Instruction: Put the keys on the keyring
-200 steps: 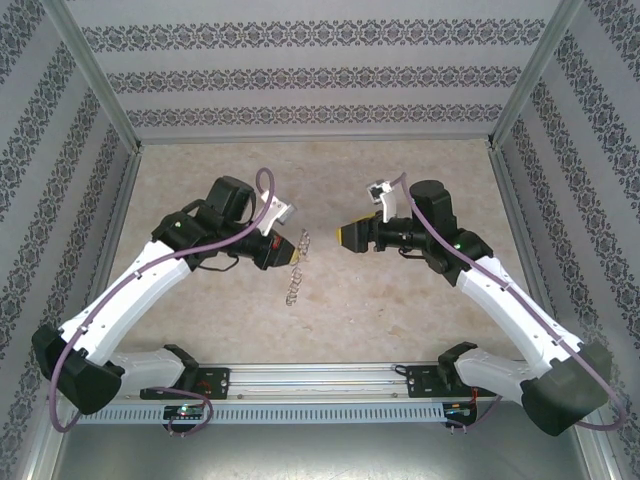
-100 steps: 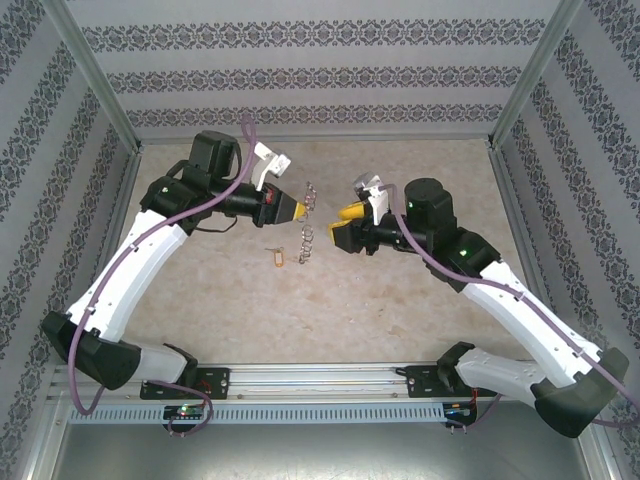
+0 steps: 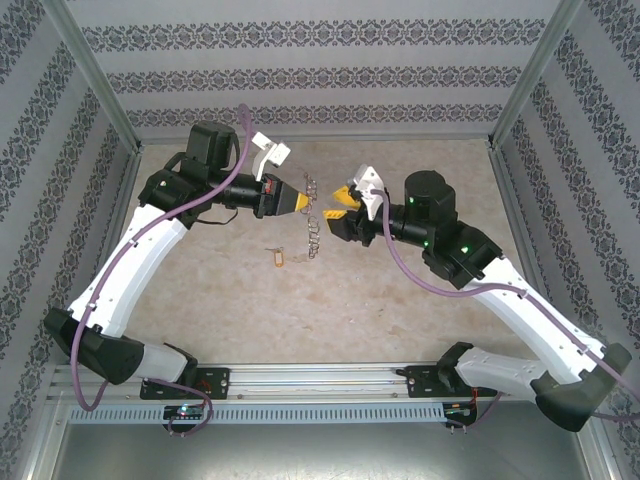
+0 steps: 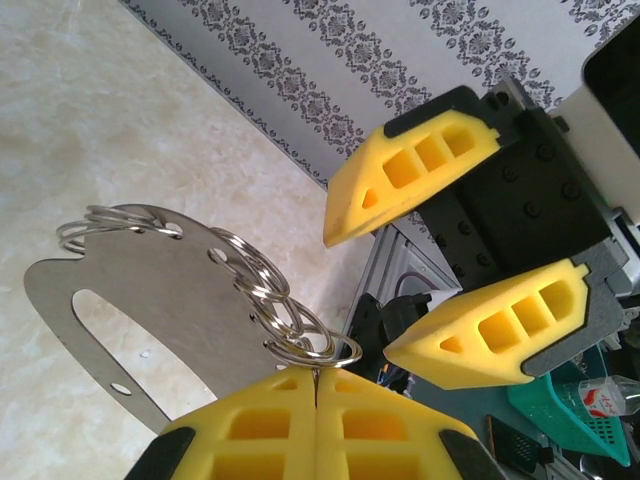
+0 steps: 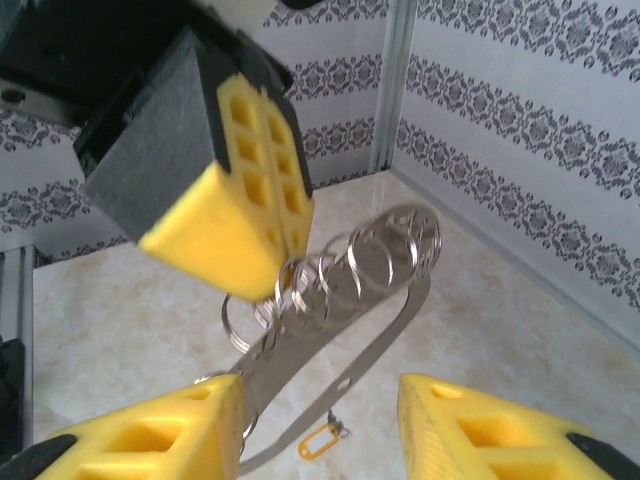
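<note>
On the left we see the left gripper (image 3: 303, 201) raised over the table (image 3: 400, 300) and pointing right, with its yellow pads pressed flat together. From above, what hangs from it reads as one thin, jagged, silvery string. Its lower end drops toward the table, and we cannot tell from there whether it touches.

The left wrist camera sorts that string out. The pads pinch the nearest of several split rings (image 4: 275, 310), round wire loops that stand where the task speaks of keys. These are threaded through holes along one edge of the keyring (image 4: 170, 265), a flat oval metal loop with a long slot, which reaches out from the pads above the table. We make out no toothed blade in either wrist view.

Below and a little left of the hanging bunch, a small yellow tag (image 3: 276, 258) lies on the table. The right wrist camera looks down past the keyring onto it, and we cannot tell whether a link joins the two.

Further right, the right gripper (image 3: 338, 200) faces the left one nearly tip to tip, just beside the bunch. Its fingers stand apart and clamp nothing. In its own wrist view the keyring runs between them, its near end close to one pad; we cannot tell if they touch.
</note>
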